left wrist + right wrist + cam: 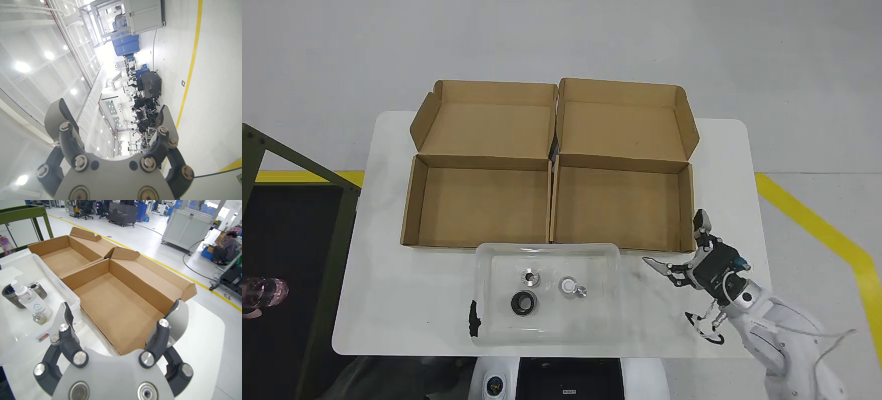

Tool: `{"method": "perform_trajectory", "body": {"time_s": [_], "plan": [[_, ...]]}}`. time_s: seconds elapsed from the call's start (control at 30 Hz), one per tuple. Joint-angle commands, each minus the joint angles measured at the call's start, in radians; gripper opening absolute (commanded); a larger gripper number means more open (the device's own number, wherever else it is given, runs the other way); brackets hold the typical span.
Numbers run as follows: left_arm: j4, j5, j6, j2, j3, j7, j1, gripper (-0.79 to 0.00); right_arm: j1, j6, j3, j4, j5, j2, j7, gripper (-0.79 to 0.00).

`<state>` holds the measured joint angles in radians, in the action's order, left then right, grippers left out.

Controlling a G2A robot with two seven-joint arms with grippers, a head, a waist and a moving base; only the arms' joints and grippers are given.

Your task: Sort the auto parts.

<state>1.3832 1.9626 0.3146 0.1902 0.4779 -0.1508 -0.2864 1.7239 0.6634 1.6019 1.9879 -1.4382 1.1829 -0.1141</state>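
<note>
"Where are the parts sitting?"

"All in the clear tray, at the near edge of the white table. It lies just in front of two open cardboard boxes set side by side, the left box and the right box."

"What's in it?"

"A dark bushing, with a steel sleeve just behind it. To their right is a small clear bottle, and there's a little metal fitting against its base."

"Lying flat?"

"No, the bushing, sleeve and bottle stand on end with their long axes vertical. The sleeve's bore faces up, and so does the bottle's cap."

"And the arms?"

"The right gripper hovers over the table's right front, between the tray's right end and the right box's near corner, aimed across that box. Its fingers are spread wide with nothing between them. The left gripper points off into the hall, fingers just as wide apart and holding nothing."
</note>
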Motion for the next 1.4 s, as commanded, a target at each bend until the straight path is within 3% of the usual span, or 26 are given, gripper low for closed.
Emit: {"method": "perform_trajectory", "body": {"time_s": [0.0, 0.67, 1.37], "plan": [[0.000, 0.000, 0.000, 0.000, 0.000, 0.000, 0.000, 0.000, -0.030, 0.023, -0.034, 0.000, 0.005, 0.000, 0.030, 0.000], [0.000, 0.000, 0.000, 0.000, 0.000, 0.000, 0.000, 0.000, -0.231, 0.285, -0.350, 0.050, 0.043, -0.006, 0.274, 0.000], [0.000, 0.000, 0.000, 0.000, 0.000, 0.000, 0.000, 0.000, -0.308, 0.256, -0.507, -0.005, -0.008, -0.012, 0.460, 0.000]]}}
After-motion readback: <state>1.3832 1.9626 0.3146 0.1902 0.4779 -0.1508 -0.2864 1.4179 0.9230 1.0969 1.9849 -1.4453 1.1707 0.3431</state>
